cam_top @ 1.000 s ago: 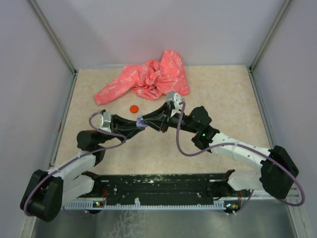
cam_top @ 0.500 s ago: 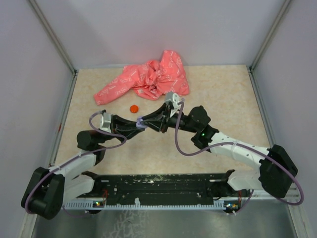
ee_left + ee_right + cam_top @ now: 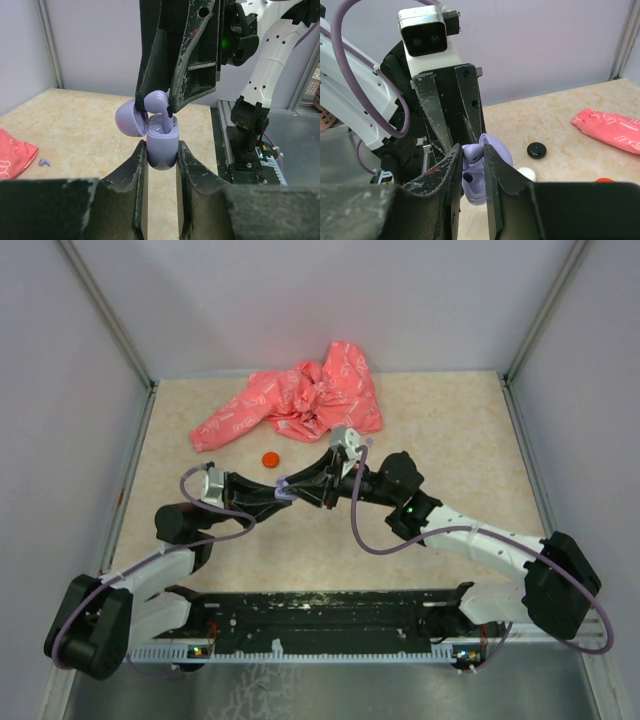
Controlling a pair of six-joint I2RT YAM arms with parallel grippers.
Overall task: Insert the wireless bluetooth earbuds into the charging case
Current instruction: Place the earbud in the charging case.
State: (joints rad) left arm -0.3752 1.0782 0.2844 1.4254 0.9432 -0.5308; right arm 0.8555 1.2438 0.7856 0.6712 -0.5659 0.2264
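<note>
My left gripper [image 3: 161,144] was closed narrowly on the lower body of the lavender charging case [image 3: 162,156], one finger pressed to each side, holding it upright above the table [image 3: 450,440]. The case's lid [image 3: 129,118] stood swung open toward the far side of the table. My right gripper [image 3: 471,148] reached to it from the right, its fingers pinched close on the rounded head of a lavender earbud [image 3: 157,100]. The earbud's stem pointed down into the open top of the case, and its head stood above the rim, beside the lid. I could not tell how deep the stem sat.

From above, both wrists met near the middle of the table, just in front of a crumpled pink cloth [image 3: 300,400] at the far side. A small red disc [image 3: 270,459] lay on the table to the left of the meeting point, just in front of the cloth.

A second earbud [image 3: 45,162], also lavender, lay loose on the table close to the cloth's edge, well apart from the case. Past my right fingers a black disc [image 3: 537,149] and a white round piece [image 3: 526,173] lay on the table near each other.
</note>
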